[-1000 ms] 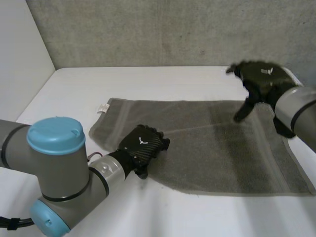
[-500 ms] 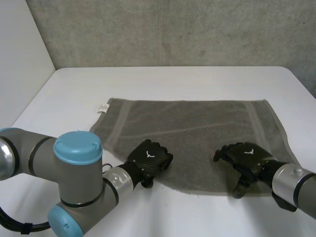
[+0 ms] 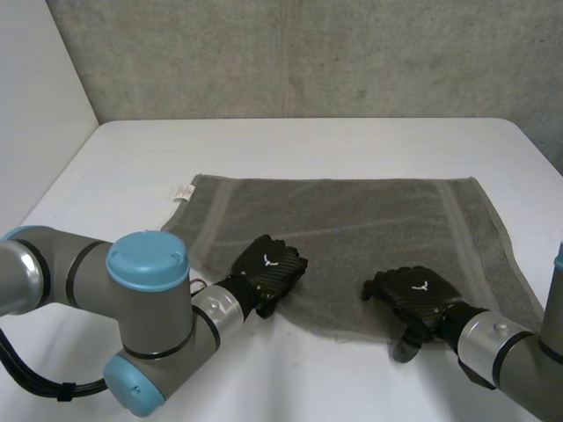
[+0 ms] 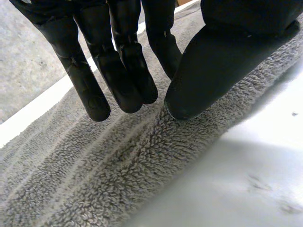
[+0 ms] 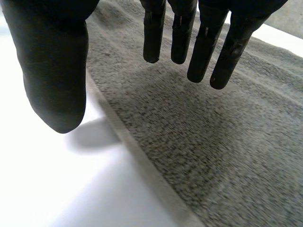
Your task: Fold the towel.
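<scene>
A grey towel lies spread flat on the white table. My left hand rests on the left part of the towel's near edge. In the left wrist view its fingers and thumb have closed together and pinch a small ridge of the towel at that edge. My right hand rests on the right part of the same near edge. In the right wrist view its fingers rest straight on the towel, with the thumb spread apart over bare table.
A small white label sticks out at the towel's far left corner. A grey concrete wall stands behind the table. A white side wall runs along the left.
My right hand has come from the towel's far right corner down to its near edge. The left hand's fingers and thumb have closed on the near edge.
</scene>
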{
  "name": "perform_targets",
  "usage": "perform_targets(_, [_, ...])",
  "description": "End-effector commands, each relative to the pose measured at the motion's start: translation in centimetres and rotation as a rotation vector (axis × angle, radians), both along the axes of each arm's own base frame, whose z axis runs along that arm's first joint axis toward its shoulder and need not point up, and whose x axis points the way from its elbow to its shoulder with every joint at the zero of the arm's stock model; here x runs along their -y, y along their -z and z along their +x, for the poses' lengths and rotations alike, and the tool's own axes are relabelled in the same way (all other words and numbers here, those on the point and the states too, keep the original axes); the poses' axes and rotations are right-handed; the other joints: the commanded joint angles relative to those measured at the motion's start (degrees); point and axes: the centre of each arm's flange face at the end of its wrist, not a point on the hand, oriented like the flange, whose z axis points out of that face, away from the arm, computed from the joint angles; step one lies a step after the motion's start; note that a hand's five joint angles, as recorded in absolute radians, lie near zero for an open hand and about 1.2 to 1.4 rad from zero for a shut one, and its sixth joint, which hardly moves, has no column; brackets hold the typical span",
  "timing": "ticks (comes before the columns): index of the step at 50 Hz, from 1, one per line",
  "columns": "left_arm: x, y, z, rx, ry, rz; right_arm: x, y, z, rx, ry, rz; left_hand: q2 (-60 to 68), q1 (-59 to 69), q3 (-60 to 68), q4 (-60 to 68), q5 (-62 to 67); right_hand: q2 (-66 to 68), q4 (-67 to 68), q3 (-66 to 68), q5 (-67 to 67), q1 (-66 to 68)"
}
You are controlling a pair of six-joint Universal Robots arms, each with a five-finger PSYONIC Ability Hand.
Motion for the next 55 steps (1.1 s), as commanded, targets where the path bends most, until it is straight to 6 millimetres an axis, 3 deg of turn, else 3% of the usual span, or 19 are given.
perform_targets(1, [0.8, -0.7, -0.3, -0.029, -0.030, -0.010, -0.6, 0.2, 0.8, 0.023, -0.004, 0.015, 10.4, 11.8, 10.5, 10.5, 11.4, 2.3, 1.3, 1.2, 0.4, 1.4])
perform_targets(14, [1.9, -1.2, -0.3, -0.082, -0.089, 0.018, 0.9, 0.7, 0.9, -0.010, 0.094, -0.077, 10.4, 11.8, 10.5, 10.5, 11.4, 19.6, 18.6, 18.5, 17.7, 18.7])
perform_targets(17, [1.9, -1.1, -0.3, -0.080, -0.089, 0.020, 1.2, 0.7, 0.9, -0.013, 0.106, -0.085, 10.4, 11.8, 10.5, 10.5, 11.4, 30.1, 29.1, 29.0, 28.2, 29.1])
perform_targets(19, [2.0, -1.1, -0.3, -0.081, -0.091, 0.019, 1.6, 0.6, 0.6, -0.017, 0.128, -0.092, 10.4, 11.8, 10.5, 10.5, 11.4, 50.0, 49.0, 48.9, 48.1, 49.0])
perform_targets(21, [1.9, -1.0, -0.2, -0.079, -0.093, 0.023, 1.6, 0.5, 0.5, -0.018, 0.135, -0.095, 10.4, 11.8, 10.5, 10.5, 11.4, 56.0, 55.0, 54.9, 54.1, 55.1])
perform_targets(25, [1.8, -1.0, -0.2, -0.082, -0.092, 0.029, 1.8, 0.4, 0.5, -0.015, 0.140, -0.105, 6.9, 8.2, 7.0, 7.0, 7.8, 56.1, 55.1, 55.0, 54.2, 55.2])
perform_targets(26, [1.6, -1.2, -0.1, -0.085, -0.092, 0.033, 1.8, 0.3, 0.5, -0.013, 0.140, -0.110, -4.1, -2.7, -4.0, -4.0, -3.1, 56.1, 55.1, 55.0, 54.2, 55.2])
perform_targets(27, [1.6, -1.2, -0.1, -0.085, -0.092, 0.033, 1.9, 0.3, 0.6, -0.012, 0.141, -0.115, -4.2, -2.9, -4.1, -4.1, -3.3, 56.1, 55.1, 55.0, 54.2, 55.2])
perform_targets(29, [1.0, -1.9, -0.4, -0.114, -0.089, 0.050, 2.0, 0.2, 0.6, -0.010, 0.143, -0.118, -32.0, -30.6, -31.9, -31.9, -31.0, 56.1, 55.1, 55.0, 54.2, 55.2])
perform_targets(31, [0.5, -2.5, -0.6, -0.143, -0.086, 0.065, 2.1, 0.1, 0.6, -0.006, 0.147, -0.121, -37.4, -36.1, -37.4, -37.4, -36.5, 56.1, 55.1, 55.0, 54.2, 55.2])
perform_targets(41, [-1.8, -3.9, -1.9, -0.295, -0.079, 0.213, 3.0, -0.6, 0.7, 0.064, 0.211, -0.100, -37.6, -36.3, -37.6, -37.6, -36.7, 56.1, 55.1, 55.0, 54.2, 55.2])
perform_targets(55, [-4.1, -0.9, -4.4, -0.261, -0.078, 0.250, 2.8, -0.6, 0.8, 0.077, 0.218, -0.083, -35.3, -34.0, -35.2, -35.3, -34.4, 56.1, 55.1, 55.0, 54.2, 55.2])
